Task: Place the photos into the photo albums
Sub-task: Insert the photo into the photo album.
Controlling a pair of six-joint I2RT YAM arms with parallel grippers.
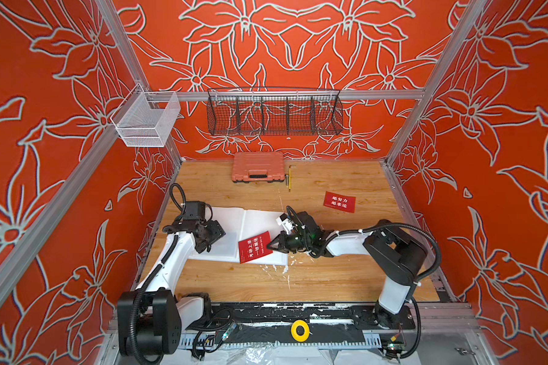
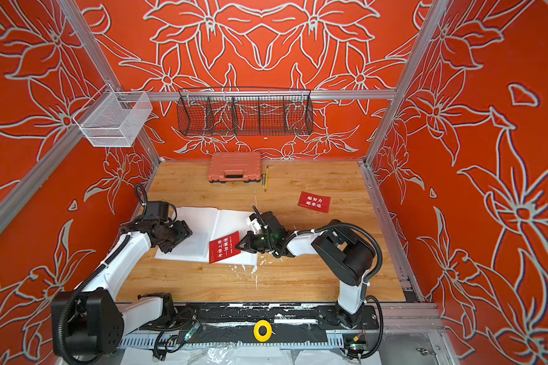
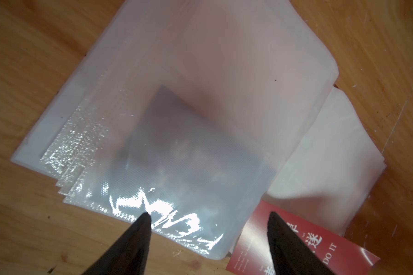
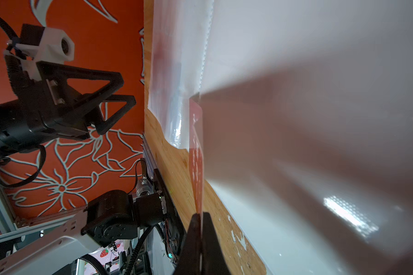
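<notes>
Our right gripper (image 1: 270,246) pinches the red photo (image 1: 254,248), pointing leftward over the photo album (image 1: 260,221). The left gripper (image 3: 208,215) stands spread.

Red photo (image 3: 255,238) cut off at the frame edge; grey shape (image 3: 188,154) in album (image 3: 224,59) blurred

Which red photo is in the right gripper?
The red photo over the open album, pinched by the right gripper; the other red photo lies alone, farther back.

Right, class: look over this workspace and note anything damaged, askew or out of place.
The wooden tabletop looks scuffed, with white flakes scattered beside the open photo album. The red card pinched by the right gripper sits crooked across the album's page.
</notes>
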